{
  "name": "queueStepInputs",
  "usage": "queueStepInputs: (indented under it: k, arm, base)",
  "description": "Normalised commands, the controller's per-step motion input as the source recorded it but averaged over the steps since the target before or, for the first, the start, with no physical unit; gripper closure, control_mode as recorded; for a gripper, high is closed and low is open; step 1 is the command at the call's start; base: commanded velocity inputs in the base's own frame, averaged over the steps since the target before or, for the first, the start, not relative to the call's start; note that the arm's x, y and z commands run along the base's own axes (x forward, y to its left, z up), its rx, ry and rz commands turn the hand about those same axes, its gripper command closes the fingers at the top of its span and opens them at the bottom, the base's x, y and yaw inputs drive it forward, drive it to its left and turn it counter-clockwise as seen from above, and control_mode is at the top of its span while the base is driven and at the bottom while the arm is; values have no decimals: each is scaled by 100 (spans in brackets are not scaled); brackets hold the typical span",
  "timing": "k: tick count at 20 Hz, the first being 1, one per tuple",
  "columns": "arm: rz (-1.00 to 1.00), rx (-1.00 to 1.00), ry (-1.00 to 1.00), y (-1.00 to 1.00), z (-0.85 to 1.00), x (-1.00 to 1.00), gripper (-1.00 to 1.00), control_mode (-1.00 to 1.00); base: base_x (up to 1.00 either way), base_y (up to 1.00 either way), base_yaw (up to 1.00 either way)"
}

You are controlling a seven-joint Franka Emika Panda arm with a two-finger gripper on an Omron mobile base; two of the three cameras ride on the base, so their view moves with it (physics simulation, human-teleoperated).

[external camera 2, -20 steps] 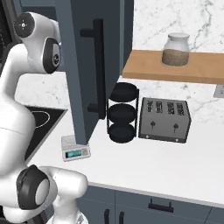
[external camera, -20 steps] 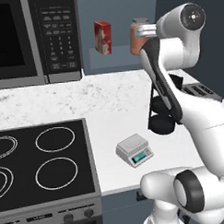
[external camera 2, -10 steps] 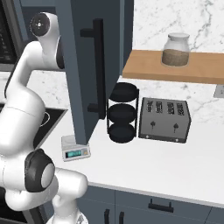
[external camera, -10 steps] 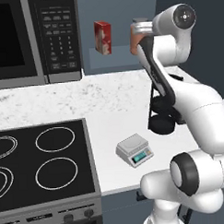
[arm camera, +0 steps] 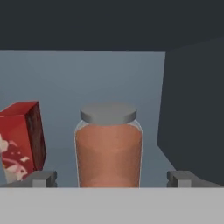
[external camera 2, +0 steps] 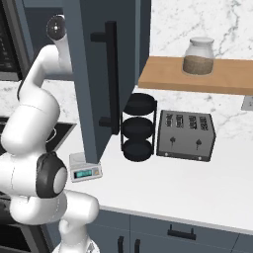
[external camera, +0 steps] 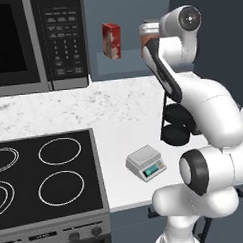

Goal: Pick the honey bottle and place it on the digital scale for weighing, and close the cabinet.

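While fingers [arm camera: 111,179] stand spread wide, empty, either side of small orange-brown honey jar with grey round lid [arm camera: 109,146], reach-to-grasp step in hand. Jar upright inside open dark blue-grey wall cabinet [external camera 2: 94,84], red-and-white box [arm camera: 19,140] just beside. Next: advance, close on jar, lift out. Flat light-grey digital scale [external camera: 146,162] waits on white speckled countertop [external camera: 113,119], near black stovetop [external camera: 46,177].

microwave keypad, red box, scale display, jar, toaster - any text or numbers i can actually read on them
No text can be read.
Black microwave keypad: rows of pale button marks, too small to read.
Red-and-white box: white patches on red, no legible lettering, also in the hand view.
Small light-grey digital scale: teal-lit display, digits too blurred.
Orange-brown honey bottle with grey lid: no label.
Grey toaster: no legible marks.
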Motion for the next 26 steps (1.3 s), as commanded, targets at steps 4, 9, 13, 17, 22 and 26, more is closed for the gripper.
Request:
queueStepInputs:
  k: [4, 9, 13, 17, 22, 26]
  arm:
    - [0, 0, 0, 0, 0, 36, -100, -100]
    - [0, 0, 0, 0, 0, 29, -100, -100]
    - [0, 0, 0, 0, 0, 37, -100, -100]
    - [0, 0, 0, 0, 0, 33, -100, -100]
    - [0, 0, 0, 0, 0, 21, -100, -100]
    - [0, 0, 0, 0, 0, 15, -100, -100]
  base:
    - [0, 0, 0]
    - [0, 0, 0]
    - [0, 0, 0]
    - [0, 0, 0]
    - [0, 0, 0]
    - [0, 0, 0]
